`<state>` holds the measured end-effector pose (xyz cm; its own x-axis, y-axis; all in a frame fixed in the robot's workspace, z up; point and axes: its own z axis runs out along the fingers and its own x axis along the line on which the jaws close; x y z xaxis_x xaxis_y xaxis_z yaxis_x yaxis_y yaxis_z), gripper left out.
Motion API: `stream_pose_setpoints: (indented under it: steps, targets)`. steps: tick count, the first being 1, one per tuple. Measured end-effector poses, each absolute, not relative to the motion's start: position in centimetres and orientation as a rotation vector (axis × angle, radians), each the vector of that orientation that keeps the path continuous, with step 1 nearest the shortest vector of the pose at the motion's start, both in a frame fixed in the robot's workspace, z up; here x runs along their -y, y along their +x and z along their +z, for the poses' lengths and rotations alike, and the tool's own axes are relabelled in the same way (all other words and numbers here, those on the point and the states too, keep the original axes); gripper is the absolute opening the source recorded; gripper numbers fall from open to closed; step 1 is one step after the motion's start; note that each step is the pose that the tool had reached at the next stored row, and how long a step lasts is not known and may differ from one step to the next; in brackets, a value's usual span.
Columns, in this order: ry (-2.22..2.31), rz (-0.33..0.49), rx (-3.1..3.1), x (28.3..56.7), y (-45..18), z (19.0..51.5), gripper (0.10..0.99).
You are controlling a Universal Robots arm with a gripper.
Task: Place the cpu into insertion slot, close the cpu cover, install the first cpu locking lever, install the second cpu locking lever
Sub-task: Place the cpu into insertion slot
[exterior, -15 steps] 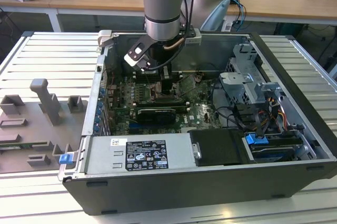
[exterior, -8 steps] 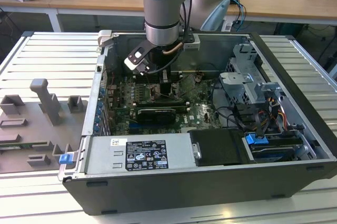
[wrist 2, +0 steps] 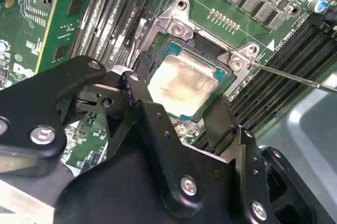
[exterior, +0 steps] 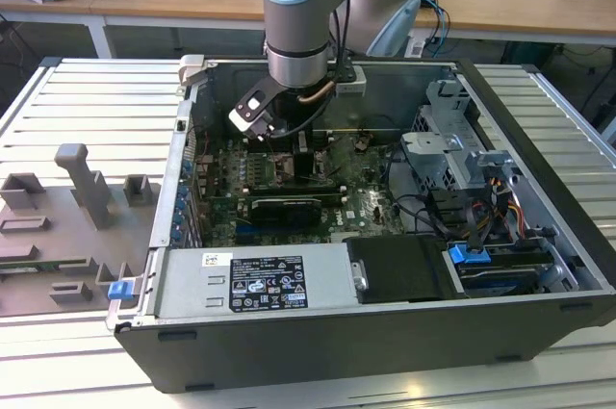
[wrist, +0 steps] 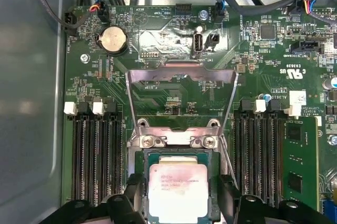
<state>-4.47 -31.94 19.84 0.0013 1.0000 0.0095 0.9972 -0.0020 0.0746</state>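
Gripper (wrist: 181, 184) fingers spread, flanking cpu (wrist: 178, 195): smudged silver-grey square, seated in insertion slot (wrist: 179, 139); cpu cover (wrist: 181, 72) raised.

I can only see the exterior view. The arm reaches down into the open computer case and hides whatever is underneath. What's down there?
Observer: In both wrist views the cpu lies in the insertion slot, silver top facing up.
Operator: Is the arm's tool anywhere near that chip?
Observer: Yes. In the second wrist view the tool is low, right at the cpu. It is open and does not grip it.
Operator: Is there a lid over the chip?
Observer: Not over it. In the first wrist view the cpu cover is swung open, away from the cpu, leaving the chip bare.
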Motion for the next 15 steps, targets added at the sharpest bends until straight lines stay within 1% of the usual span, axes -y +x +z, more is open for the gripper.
stream_pose_setpoints:
  steps: [5, 6, 8, 9, 10, 11, 12, 13, 14, 15]
  targets:
    - [2.19, 0.091, -2.187, 31.9, -4.5, 20.7, 0.675]
    - [2.192, 0.086, -2.189, 31.9, -4.4, 20.9, 0.659]
    - [2.197, 0.077, -2.193, 31.9, -4.1, 21.0, 0.529]
    - [2.198, 0.074, -2.195, 31.9, -4.1, 21.0, 0.529]
    - [2.2, 0.072, -2.196, 31.9, -4.1, 21.0, 0.471]
    - [2.201, 0.069, -2.197, 31.9, -4.0, 21.1, 0.349]
    - [2.201, 0.068, -2.197, 31.9, -4.0, 21.2, 0.29]
    - [2.202, 0.068, -2.198, 31.9, -4.0, 21.2, 0.29]
    - [2.201, 0.068, -2.198, 31.9, -4.0, 21.2, 0.169]
    - [2.201, 0.067, -2.198, 31.9, -4.0, 21.3, 0.11]
